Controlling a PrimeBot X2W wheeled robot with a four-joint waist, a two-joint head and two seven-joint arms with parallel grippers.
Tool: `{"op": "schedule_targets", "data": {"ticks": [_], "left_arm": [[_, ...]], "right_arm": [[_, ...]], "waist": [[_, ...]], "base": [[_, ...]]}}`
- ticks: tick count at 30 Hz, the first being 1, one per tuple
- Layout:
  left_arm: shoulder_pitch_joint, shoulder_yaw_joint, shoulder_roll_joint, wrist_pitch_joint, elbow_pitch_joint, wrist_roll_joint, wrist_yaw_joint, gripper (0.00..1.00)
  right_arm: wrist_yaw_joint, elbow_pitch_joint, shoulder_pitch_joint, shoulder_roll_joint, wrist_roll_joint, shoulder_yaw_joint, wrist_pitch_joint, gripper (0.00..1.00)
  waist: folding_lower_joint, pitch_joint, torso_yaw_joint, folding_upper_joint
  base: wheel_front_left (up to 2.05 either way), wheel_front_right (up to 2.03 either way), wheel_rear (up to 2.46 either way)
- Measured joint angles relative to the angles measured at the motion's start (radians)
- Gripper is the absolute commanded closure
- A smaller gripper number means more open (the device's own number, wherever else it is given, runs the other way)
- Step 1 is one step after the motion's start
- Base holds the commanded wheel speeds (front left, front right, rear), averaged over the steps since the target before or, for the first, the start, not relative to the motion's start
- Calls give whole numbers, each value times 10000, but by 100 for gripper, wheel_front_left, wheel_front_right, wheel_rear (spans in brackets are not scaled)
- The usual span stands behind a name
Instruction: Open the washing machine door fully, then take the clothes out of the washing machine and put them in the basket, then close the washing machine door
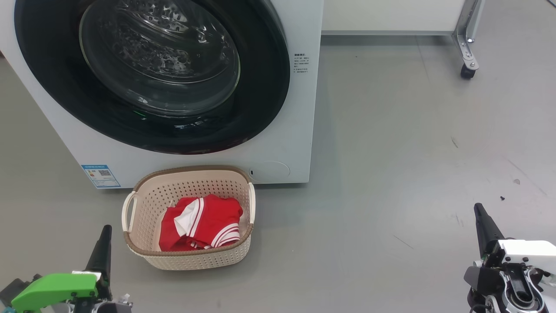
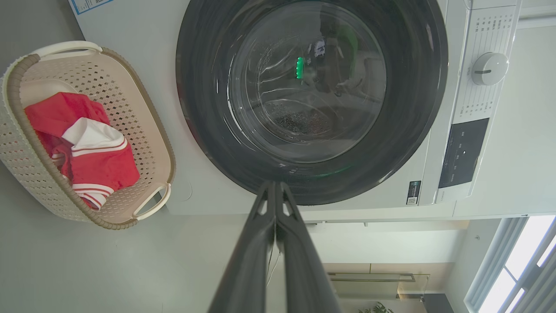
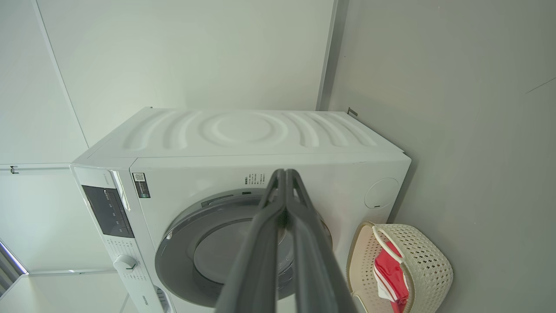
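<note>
Red clothes (image 1: 202, 228) lie in the basket (image 1: 191, 168), which stands on the floor (image 1: 391, 174) just before the washer (image 1: 299, 130), below the lower edge of its door (image 1: 265, 87). The door looks closed flat on the front, and no cloth shows through its window (image 1: 160, 56). So I judge the last step is done or nearly done. The next move calls only for a check that the door is latched, maybe a light push on its rim.

The left gripper (image 1: 105, 232) and the right gripper (image 1: 480, 213) both have their fingers pressed together and hold nothing. They sit low, well apart from the washer. The floor is wide open on the right, and a wheeled leg (image 1: 468, 65) stands far off.
</note>
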Motion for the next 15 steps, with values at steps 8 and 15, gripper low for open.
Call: {"op": "schedule_targets", "data": {"ticks": [8, 15], "left_arm": [[-1, 6, 0, 0, -2, 0, 0, 100], [-2, 15, 0, 0, -6, 0, 0, 100]], "right_arm": [[0, 0, 0, 2, 0, -2, 2, 100], [0, 0, 0, 2, 0, -2, 2, 100]], "waist": [[0, 1, 0, 0], [0, 1, 0, 0]], "base": [[0, 0, 0], [0, 0, 0]]}}
